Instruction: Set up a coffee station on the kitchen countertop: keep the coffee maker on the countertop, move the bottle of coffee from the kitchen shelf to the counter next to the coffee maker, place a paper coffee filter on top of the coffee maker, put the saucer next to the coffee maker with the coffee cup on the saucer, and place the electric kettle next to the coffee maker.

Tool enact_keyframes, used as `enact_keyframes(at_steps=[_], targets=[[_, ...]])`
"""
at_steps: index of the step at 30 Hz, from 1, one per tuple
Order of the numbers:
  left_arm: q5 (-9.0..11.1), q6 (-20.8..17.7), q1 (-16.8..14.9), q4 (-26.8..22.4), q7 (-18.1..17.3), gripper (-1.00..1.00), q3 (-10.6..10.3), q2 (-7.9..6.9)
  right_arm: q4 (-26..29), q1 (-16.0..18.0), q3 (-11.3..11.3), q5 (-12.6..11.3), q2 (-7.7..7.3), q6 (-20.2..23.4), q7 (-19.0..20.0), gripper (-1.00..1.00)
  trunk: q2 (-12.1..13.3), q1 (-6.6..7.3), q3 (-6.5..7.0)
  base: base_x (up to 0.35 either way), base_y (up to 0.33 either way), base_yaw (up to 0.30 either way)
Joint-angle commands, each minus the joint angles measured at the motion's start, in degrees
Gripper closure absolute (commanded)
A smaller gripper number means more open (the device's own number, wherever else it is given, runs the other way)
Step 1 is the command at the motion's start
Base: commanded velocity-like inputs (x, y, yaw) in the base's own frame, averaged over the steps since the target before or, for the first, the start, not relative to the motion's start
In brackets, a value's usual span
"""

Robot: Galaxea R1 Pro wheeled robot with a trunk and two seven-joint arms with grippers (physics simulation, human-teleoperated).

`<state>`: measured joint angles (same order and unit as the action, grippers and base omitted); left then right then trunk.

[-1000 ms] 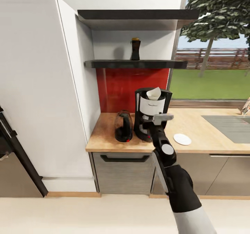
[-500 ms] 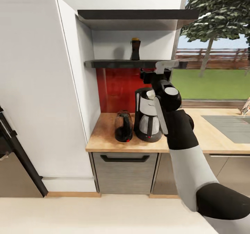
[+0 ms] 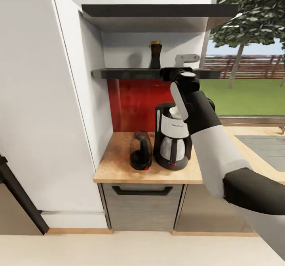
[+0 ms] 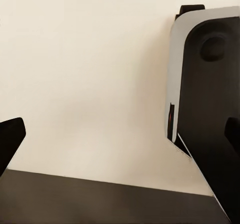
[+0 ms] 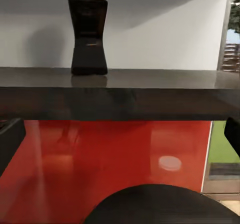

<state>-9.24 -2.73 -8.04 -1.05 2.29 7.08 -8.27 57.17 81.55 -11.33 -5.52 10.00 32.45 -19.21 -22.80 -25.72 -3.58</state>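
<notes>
The dark bottle of coffee (image 3: 154, 55) with a yellow cap stands upright on the kitchen shelf (image 3: 130, 73). In the right wrist view the bottle (image 5: 88, 36) stands further along the shelf (image 5: 120, 91). My right gripper (image 3: 185, 60) is raised to shelf height, just right of the bottle and apart from it, open and empty (image 5: 120, 139). Below on the countertop (image 3: 114, 163) stands the coffee maker (image 3: 172, 143) with a white paper filter (image 3: 174, 113) on top, and the black electric kettle (image 3: 141, 150) stands right beside it. My left gripper (image 4: 120, 134) is open over pale floor.
A tall white cabinet (image 3: 43, 112) walls off the left end of the counter. A red backsplash (image 3: 132, 104) runs under the shelf, and a second shelf (image 3: 158, 11) hangs above. My right forearm (image 3: 213, 147) covers the counter to the right of the coffee maker.
My right arm has risen from counter level in front of the coffee maker to shelf height. The camera has moved closer and slightly up.
</notes>
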Motion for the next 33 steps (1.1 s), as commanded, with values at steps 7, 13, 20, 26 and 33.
enact_keyframes(at_steps=[7,13,20,26,33], targets=[[-0.7,-0.4,0.1,-0.1,0.1,-1.0,0.4,0.06,-1.5,2.8,-0.1,-4.6,0.0,2.9,-0.5,-1.0,-0.1,-0.07,-0.13,0.333,0.0,0.0],[-0.7,-0.4,0.4,0.0,3.6,-1.0,0.3,0.44,9.0,3.1,-0.2,-7.5,0.0,10.1,-0.6,-1.0,-0.1,-0.07,-0.13,0.174,0.0,0.0],[-0.7,-0.5,1.2,0.0,5.3,-1.0,0.3,0.7,8.9,8.2,-0.2,-7.8,0.0,14.4,-0.6,-1.0,-0.1,-0.07,-0.13,0.009,0.0,0.0],[-0.7,-0.4,1.6,0.1,5.4,-1.0,0.3,0.75,3.4,12.2,-0.2,-7.7,0.0,14.5,-0.6,-1.0,-0.1,-0.07,-0.13,0.0,0.0,0.0],[-0.5,-0.3,1.6,0.8,5.4,-1.0,0.4,0.85,-19.0,26.1,-0.1,-7.8,0.0,13.9,-0.6,-1.0,-0.1,-0.07,-0.13,0.004,0.0,0.0]])
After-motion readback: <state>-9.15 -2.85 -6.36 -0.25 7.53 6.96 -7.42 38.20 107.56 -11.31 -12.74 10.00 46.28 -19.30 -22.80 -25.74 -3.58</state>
